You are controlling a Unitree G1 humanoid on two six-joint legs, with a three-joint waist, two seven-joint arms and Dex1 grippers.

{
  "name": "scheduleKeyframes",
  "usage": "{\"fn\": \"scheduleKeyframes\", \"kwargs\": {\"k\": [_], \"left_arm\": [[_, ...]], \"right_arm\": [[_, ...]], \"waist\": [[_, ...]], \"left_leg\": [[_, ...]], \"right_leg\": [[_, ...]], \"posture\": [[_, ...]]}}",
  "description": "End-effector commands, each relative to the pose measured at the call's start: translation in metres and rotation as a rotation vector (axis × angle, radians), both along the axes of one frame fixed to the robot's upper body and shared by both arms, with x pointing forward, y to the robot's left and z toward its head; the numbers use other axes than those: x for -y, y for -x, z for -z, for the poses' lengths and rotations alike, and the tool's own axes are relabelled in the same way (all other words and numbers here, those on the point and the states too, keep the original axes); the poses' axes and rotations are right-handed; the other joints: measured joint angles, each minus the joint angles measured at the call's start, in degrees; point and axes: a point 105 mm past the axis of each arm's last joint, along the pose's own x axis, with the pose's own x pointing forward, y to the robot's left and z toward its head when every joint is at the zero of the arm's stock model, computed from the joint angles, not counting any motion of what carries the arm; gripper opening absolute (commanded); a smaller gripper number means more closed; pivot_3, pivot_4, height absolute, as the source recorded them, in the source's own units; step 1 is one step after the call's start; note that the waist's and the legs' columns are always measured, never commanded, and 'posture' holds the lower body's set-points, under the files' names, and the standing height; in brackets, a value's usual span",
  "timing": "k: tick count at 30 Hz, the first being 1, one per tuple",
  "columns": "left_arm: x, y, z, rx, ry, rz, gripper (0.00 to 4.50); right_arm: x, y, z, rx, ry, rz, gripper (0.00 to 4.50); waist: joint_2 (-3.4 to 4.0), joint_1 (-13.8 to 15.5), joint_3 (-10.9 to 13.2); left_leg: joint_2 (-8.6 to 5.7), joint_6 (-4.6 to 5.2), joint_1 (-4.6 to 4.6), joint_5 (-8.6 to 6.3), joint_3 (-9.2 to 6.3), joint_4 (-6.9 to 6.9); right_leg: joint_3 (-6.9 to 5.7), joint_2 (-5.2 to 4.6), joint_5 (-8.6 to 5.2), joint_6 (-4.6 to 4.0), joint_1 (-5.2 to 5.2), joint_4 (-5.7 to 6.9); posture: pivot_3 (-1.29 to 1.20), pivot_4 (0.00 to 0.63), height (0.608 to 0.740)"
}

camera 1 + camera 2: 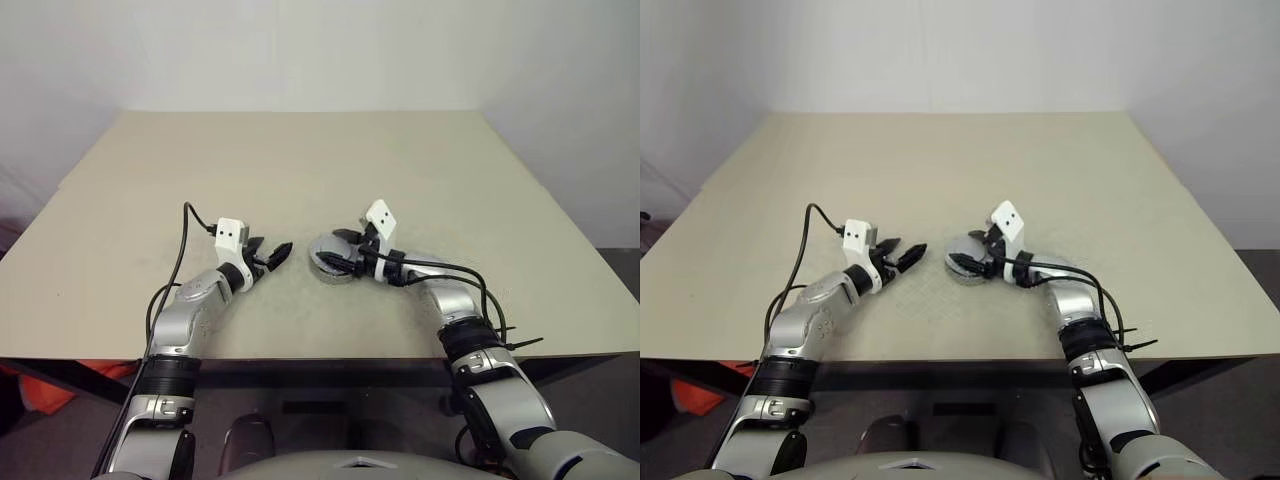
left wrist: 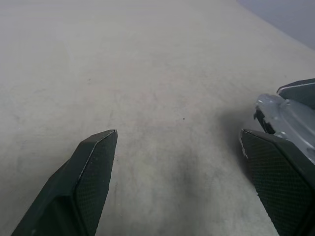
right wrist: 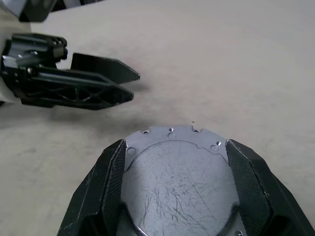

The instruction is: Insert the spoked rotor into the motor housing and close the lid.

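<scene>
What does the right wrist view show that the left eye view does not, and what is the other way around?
Right wrist view: close detail of the grey metal disc gripped between the fingers of the right tool, with fine scratches on its flat face and small holes along its rim.
Left eye view: both arms reaching in, the table with its far edge and sides, and the pale wall behind it.
Both: the disc in the right tool, the open, empty left tool facing it, and the beige tabletop around them.

Head stereo pair looks fwd/down over table (image 1: 300, 160); wrist cams close, low; both show left tool (image 3: 129, 83).
</scene>
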Motion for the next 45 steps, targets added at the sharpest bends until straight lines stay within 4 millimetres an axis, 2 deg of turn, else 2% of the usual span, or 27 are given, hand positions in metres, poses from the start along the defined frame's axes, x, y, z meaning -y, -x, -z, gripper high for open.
{"fn": "scheduleKeyframes", "kwargs": {"k": [1, 24, 40, 45], "left_arm": [[0.003, -0.004, -0.015, 0.063, -0.002, 0.013, 4.25], [0.0, -0.005, -0.015, 0.066, -0.006, 0.002, 4.25], [-0.002, -0.005, -0.015, 0.068, -0.005, -0.006, 4.25], [0.007, -0.008, -0.025, 0.067, 0.071, -0.002, 4.25]], "right_arm": [[0.0, -0.002, -0.016, 0.046, -0.052, 0.003, 3.12], [0.008, 0.003, 0.004, 0.059, 0.08, -0.025, 3.12], [0.011, -0.002, 0.017, 0.033, 0.16, 0.002, 3.12], [0.013, -0.002, 0.022, 0.024, 0.192, 0.003, 3.12]], "waist": [[0.05, 0.0, 0.1], [0.08, 0.1, 0.1], [0.08, 0.1, 0.1], [0.08, 0.1, 0.1]], "left_leg": [[0.0, 0.0, -0.01, 0.0, 0.0, 0.0], [0.0, 0.02, -0.12, 0.0, -0.01, 0.19], [0.02, 0.16, -0.1, -0.08, -0.02, 0.55], [0.01, 0.15, 0.28, -0.08, -0.02, 0.58]], "right_leg": [[0.0, 0.0, 0.0, 0.0, -0.02, 0.02], [-0.01, -0.01, 0.01, -0.01, -0.07, 0.15], [-0.01, -0.04, 0.02, -0.01, 0.09, 0.29], [-0.01, -0.07, 0.02, 0.0, 0.46, 0.31]], "posture": [[0.0, 0.0, 0.74], [0.0, 0.0, 0.74], [0.0, 0.0, 0.74], [0.0, 0.0, 0.74]]}}
